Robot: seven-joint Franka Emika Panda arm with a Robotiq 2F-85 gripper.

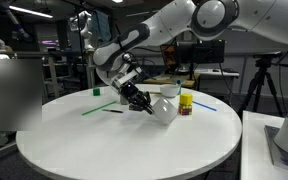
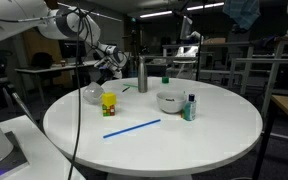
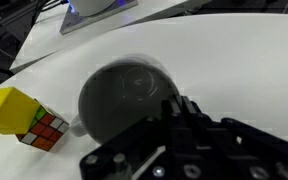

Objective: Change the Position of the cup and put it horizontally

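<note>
The white cup point(image 1: 165, 110) is on the round white table point(image 1: 124, 150), tipped over with its mouth toward my gripper. In the wrist view its dark inside point(image 3: 122, 95) faces the camera and its rim is blurred. It also shows in an exterior view point(image 2: 92, 96), beside a yellow block. My gripper point(image 1: 141, 100) is low over the table at the cup's rim. In the wrist view the two fingers point(image 3: 176, 106) are close together at the rim's edge. I cannot tell whether the rim is pinched between them.
A yellow block with a Rubik's cube point(image 3: 39, 130) sits right next to the cup point(image 1: 185, 104). A steel bottle point(image 2: 142, 75), a white bowl point(image 2: 170, 101), a small bottle point(image 2: 191, 107), a blue straw point(image 2: 132, 129) and a green straw point(image 1: 97, 108) are also on the table.
</note>
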